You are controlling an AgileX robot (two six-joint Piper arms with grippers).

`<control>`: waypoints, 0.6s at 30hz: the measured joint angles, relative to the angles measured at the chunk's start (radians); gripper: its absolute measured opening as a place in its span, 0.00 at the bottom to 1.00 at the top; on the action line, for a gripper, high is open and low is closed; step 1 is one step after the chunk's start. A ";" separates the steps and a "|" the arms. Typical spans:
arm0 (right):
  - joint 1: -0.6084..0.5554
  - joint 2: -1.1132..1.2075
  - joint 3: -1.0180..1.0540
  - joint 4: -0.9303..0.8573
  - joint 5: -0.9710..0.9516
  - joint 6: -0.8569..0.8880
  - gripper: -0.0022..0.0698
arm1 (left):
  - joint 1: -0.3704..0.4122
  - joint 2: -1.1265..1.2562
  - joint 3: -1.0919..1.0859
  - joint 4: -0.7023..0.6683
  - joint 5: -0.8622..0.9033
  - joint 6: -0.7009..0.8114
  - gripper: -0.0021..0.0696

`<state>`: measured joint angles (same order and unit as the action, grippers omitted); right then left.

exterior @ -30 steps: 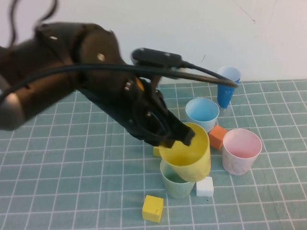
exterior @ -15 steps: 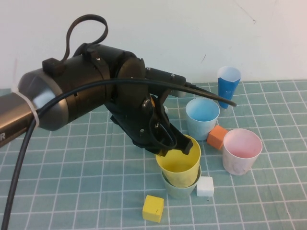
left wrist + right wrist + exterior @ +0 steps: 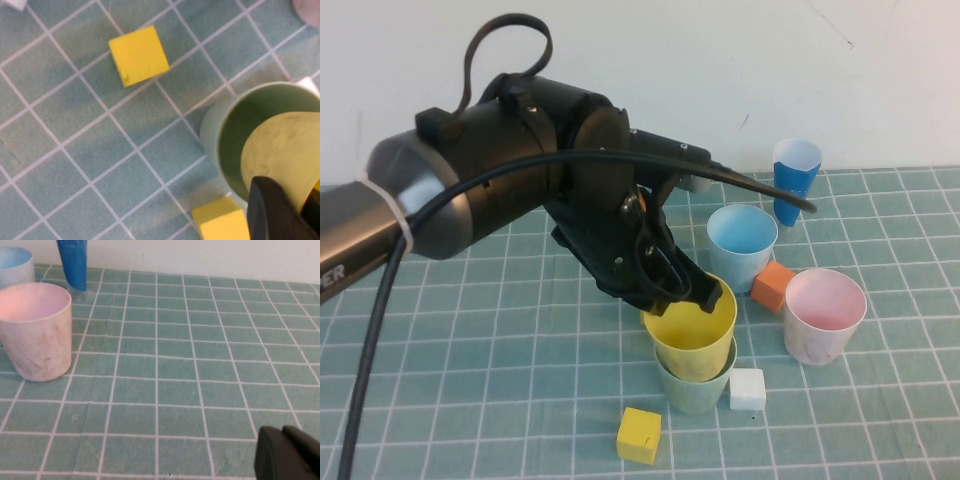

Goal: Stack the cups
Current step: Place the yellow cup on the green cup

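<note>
Yellow cup [image 3: 692, 335] at the mouth of green cup [image 3: 692, 385], left pincer [image 3: 703, 297] clamped on its rim, right pincer [image 3: 287, 452] closed, holding nothing

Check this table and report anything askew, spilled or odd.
Nothing stands out. The left gripper, shut on the yellow cup, holds it tilted at the mouth of the green cup. Blue cup and pink cup stand upright. The right gripper is shut, held over the mat.

1. Light falls soft and even from overhead; the white wall [image 3: 720, 60] in front of me looks bright and flat.
2. My arm casts a dim shadow across the green mat [image 3: 500, 340].
3. Little glare shows; my black casing carries faint sheen.
4. My left gripper [image 3: 280, 212] is a blurred dark mass up close.
5. Wrist pictures look slightly grainy.
</note>
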<state>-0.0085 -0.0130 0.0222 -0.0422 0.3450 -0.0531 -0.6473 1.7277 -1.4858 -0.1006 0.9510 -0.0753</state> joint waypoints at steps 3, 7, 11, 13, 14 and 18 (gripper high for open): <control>0.000 0.000 0.000 0.000 0.000 0.000 0.03 | 0.000 0.021 0.000 0.006 0.000 0.000 0.04; 0.000 0.000 0.000 0.000 0.000 0.004 0.03 | 0.000 0.037 0.000 0.008 -0.002 0.000 0.07; 0.000 0.000 0.000 0.000 0.000 0.021 0.03 | 0.000 0.049 0.000 0.010 -0.002 0.000 0.26; 0.000 0.000 0.000 0.000 0.000 0.020 0.03 | 0.000 0.049 0.000 0.010 -0.002 0.000 0.42; 0.000 0.000 0.000 0.000 0.000 0.020 0.03 | 0.000 0.049 -0.001 0.010 -0.002 0.000 0.49; 0.000 0.000 0.000 0.000 0.000 0.020 0.03 | 0.000 0.051 -0.045 0.027 0.048 -0.001 0.64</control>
<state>-0.0085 -0.0130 0.0222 -0.0422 0.3450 -0.0327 -0.6473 1.7783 -1.5305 -0.0736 0.9986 -0.0760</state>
